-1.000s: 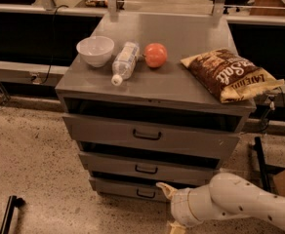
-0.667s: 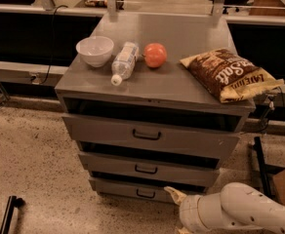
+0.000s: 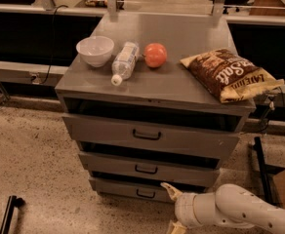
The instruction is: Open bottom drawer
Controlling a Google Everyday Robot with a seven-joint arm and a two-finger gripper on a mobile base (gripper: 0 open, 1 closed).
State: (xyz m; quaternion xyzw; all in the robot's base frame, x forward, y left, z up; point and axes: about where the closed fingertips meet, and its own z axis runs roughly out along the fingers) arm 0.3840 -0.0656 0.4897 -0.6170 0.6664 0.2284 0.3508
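The bottom drawer (image 3: 125,189) is the lowest, slimmest grey front of three in the grey cabinet, with a small black bar handle (image 3: 145,194). It stands pulled out only a little, with a dark gap above it. My gripper (image 3: 173,207) is low at the front right of the cabinet, on the end of my white arm (image 3: 240,213). One fingertip (image 3: 168,189) is just right of the handle, close to the drawer front, and the other (image 3: 174,226) is lower near the floor.
The middle drawer (image 3: 147,168) and the tall top drawer (image 3: 147,135) are above. On top lie a white bowl (image 3: 95,50), a plastic bottle (image 3: 123,61), a red fruit (image 3: 155,55) and a chip bag (image 3: 228,74). A black stand (image 3: 8,213) is at the lower left.
My arm has drawn back to the right and down. The gripper now sits lower and a little right of the bottom drawer's handle. The drawers have not moved.
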